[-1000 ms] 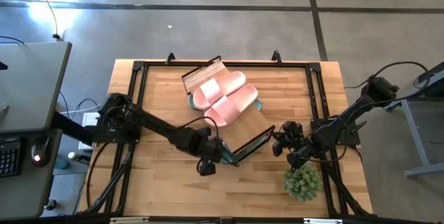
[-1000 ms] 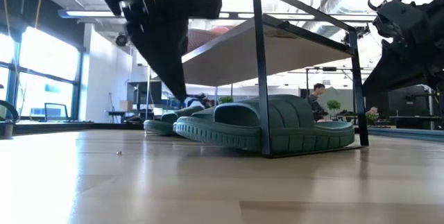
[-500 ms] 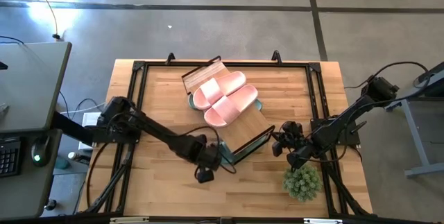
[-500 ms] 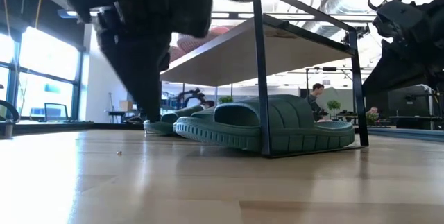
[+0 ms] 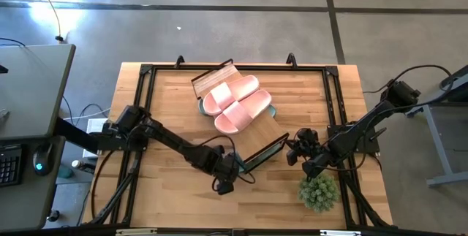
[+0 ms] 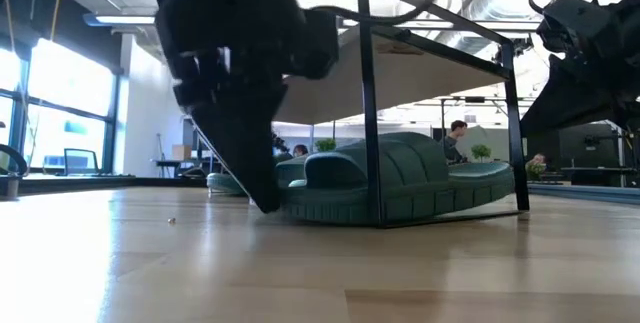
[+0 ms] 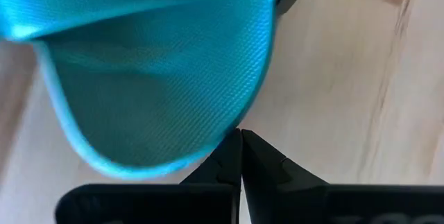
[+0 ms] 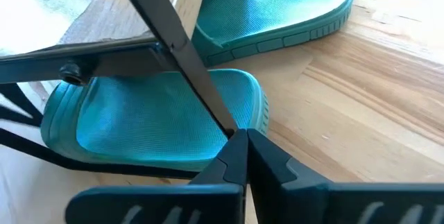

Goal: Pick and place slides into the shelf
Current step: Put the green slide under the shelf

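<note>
The left hand (image 5: 224,185) is closed tight with nothing between its fingers (image 7: 225,158), its tip lowered to the worktop (image 5: 175,112) and pressed against the toe edge of a green slide (image 7: 163,78) that lies just under the near end of the shelf (image 5: 256,139). In the low view this hand (image 6: 262,198) reaches the wood right beside that green slide (image 6: 395,178), which sits beneath the shelf's plank between its thin black legs, with another green slide (image 6: 228,179) farther back. From the left hand, the shelf runs toward one o'clock across the middle of the worktop, set at a slant, and two pink slides (image 5: 238,104) lie side by side on its plank top. A bit of green sole shows at the pink pair's three o'clock edge, below the plank. The right hand (image 5: 295,150) is also fully closed and holds nothing; it hovers at about three o'clock from the shelf's near end, close to the black frame. Its wrist view shows the shut fingers (image 8: 239,158) just beside a slanting black frame bar (image 8: 173,50), with one green slide (image 8: 156,123) under the bar and a second green slide (image 8: 277,9) beyond it. At about five o'clock from the right hand stands a small potted plant (image 5: 317,191) near the worktop's edge.
</note>
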Available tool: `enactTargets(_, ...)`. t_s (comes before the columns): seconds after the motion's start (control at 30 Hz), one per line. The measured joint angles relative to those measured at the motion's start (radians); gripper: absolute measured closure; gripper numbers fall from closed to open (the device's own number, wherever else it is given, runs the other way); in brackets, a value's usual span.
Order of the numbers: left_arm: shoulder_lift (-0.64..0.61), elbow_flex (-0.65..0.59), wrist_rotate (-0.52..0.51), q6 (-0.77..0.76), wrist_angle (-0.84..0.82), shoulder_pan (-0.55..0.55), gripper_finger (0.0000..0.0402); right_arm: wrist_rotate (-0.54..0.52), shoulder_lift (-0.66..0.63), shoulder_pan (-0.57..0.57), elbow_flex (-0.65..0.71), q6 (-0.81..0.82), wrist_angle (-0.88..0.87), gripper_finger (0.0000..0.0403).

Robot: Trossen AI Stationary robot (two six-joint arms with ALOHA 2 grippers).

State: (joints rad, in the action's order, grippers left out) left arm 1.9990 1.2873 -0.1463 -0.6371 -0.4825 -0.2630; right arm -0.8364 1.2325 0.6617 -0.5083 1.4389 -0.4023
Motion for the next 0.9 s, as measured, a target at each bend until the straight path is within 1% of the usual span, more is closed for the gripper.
enactTargets(0.17,0.009,0.0,-0.011,-0.008,0.062,0.0,0.0402,0.0,0.001,0.0,0.0,-0.008,0.005,0.0403)
enactTargets(0.27,0.009,0.0,-0.037,-0.015,0.078,0.0,0.0402,-0.001,0.002,0.0,0.0,-0.008,0.007,0.0403)
enactTargets(0.43,0.009,0.0,-0.039,-0.014,0.094,0.0,0.0401,-0.001,0.003,0.0,0.0,-0.008,0.008,0.0403)
enactTargets(0.67,0.009,-0.001,-0.067,0.001,0.127,0.0,0.0402,0.002,0.003,0.0,0.0,-0.008,0.008,0.0403)
enactTargets(0.9,0.002,0.0,-0.076,0.01,0.092,-0.001,0.0401,0.007,0.003,0.0,0.0,-0.004,0.009,0.0403)
